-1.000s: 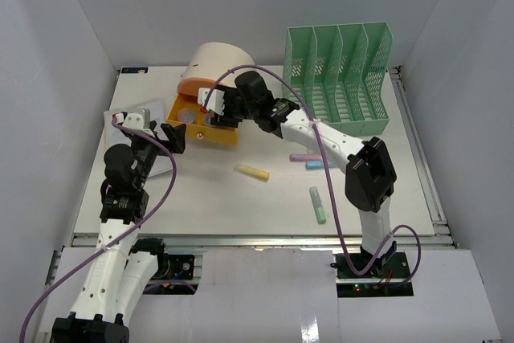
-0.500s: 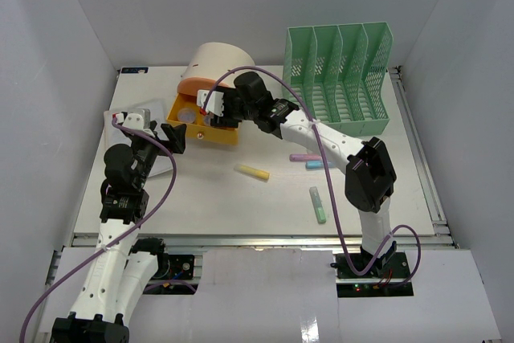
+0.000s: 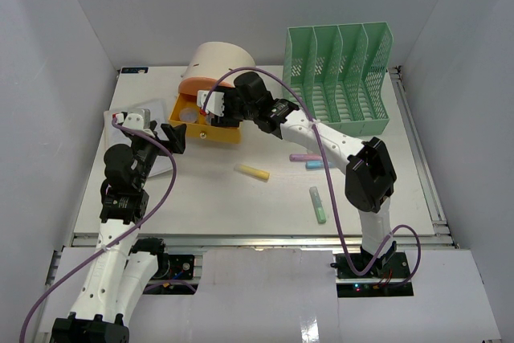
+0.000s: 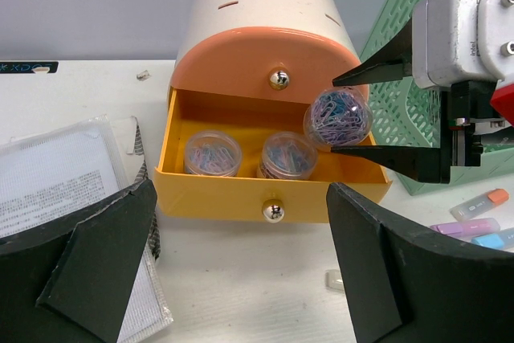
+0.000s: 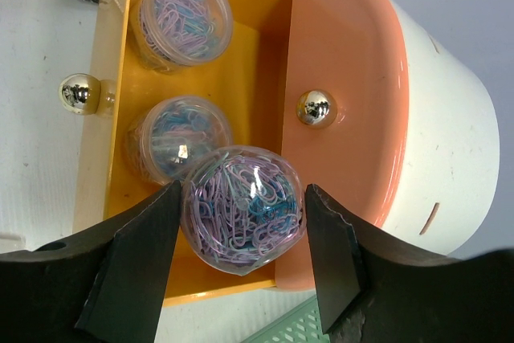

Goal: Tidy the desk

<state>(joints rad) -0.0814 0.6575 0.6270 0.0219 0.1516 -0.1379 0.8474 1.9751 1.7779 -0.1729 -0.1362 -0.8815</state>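
Observation:
The desk (image 3: 201, 198) is a white tabletop. At its back stands a cream and orange drawer unit (image 3: 215, 62) with its yellow drawer (image 3: 210, 136) pulled open. Two clear tubs of paper clips (image 4: 213, 153) (image 4: 287, 154) sit in the drawer. My right gripper (image 3: 210, 106) is shut on a third clear tub of paper clips (image 5: 241, 208) and holds it just above the drawer's right end, next to the orange front. My left gripper (image 4: 241, 230) is open and empty, high over the desk in front of the drawer's knob (image 4: 273, 211).
A green file rack (image 3: 341, 78) stands at the back right. Yellow (image 3: 252, 172), purple (image 3: 303, 157), blue (image 3: 318, 165) and green (image 3: 318, 204) markers lie mid-desk. A plastic pouch of papers (image 4: 56, 190) lies left of the drawer. The yellow marker lies in front of the drawer.
My right gripper with the tub has hardly moved over the drawer. The left arm has not moved.

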